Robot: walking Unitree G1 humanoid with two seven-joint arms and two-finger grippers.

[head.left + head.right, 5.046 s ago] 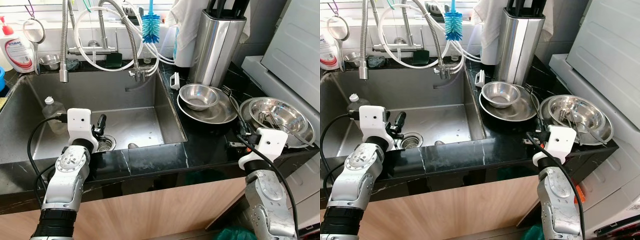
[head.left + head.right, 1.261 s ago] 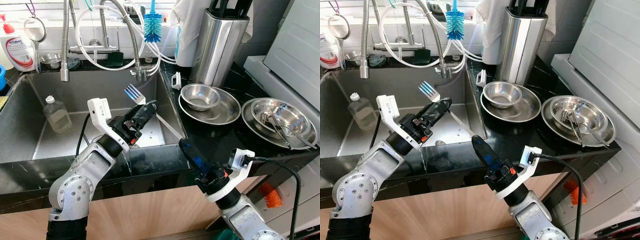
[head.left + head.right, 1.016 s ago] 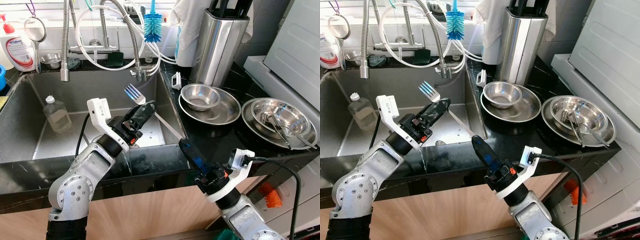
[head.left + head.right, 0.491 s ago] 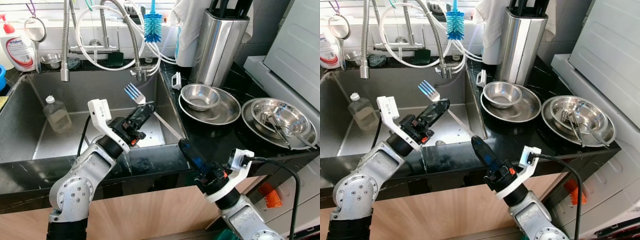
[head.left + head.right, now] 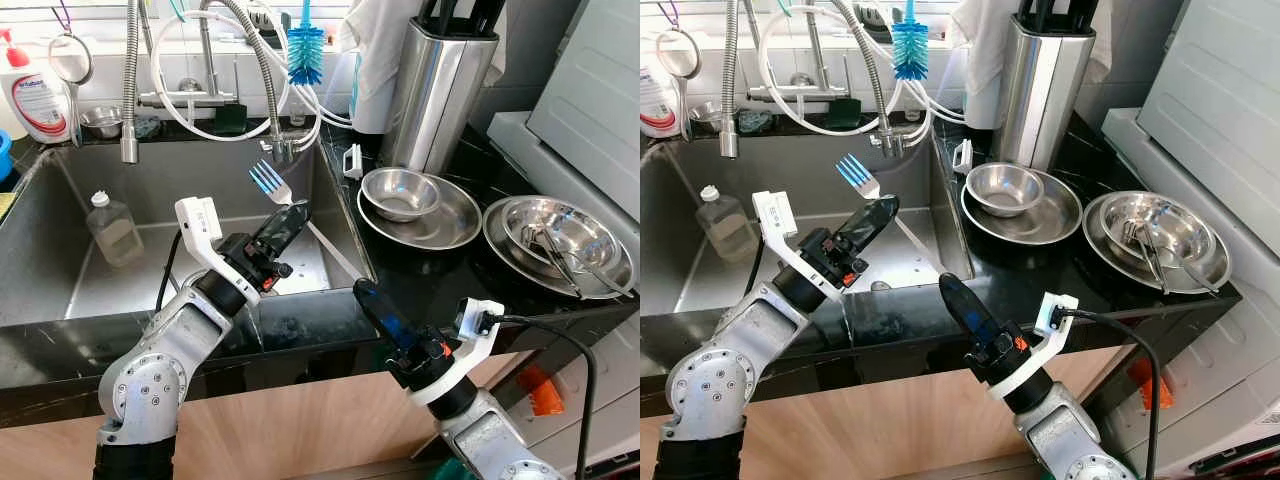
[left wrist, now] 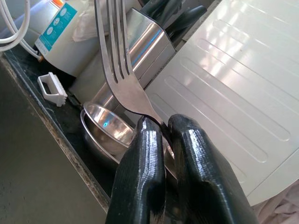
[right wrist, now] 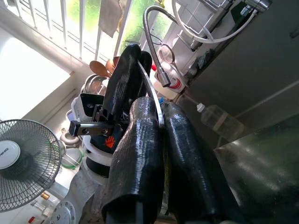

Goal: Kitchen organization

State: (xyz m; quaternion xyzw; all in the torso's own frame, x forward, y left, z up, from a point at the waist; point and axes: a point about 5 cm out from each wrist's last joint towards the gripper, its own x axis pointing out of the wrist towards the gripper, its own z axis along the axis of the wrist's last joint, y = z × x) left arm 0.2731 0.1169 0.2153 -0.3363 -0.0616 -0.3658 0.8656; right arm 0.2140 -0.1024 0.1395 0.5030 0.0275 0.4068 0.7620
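A steel fork [image 5: 268,181] is held tines up over the right side of the sink [image 5: 150,185]. My left gripper [image 5: 292,215] is shut on its neck; in the left wrist view the fork [image 6: 122,77] rises from between the black fingers [image 6: 145,168]. The handle slants down to the right, to the counter's front edge. There my right gripper [image 5: 361,290] points up and left, shut on the handle's end. In the right wrist view the thin handle [image 7: 153,95] runs out between its fingers [image 7: 138,144] toward the left gripper.
A clear bottle [image 5: 112,228] stands in the sink at the left. On the black counter stand a small steel bowl [image 5: 400,190] in a plate, a larger bowl [image 5: 555,225] with tongs, and a steel knife block [image 5: 435,85]. Faucet hoses and a blue brush [image 5: 304,55] hang behind.
Five seconds ago both grippers hung low at the counter's edge, the fork already at the right one. Over the last second the fork and both grippers have barely shifted, the tines a little higher.
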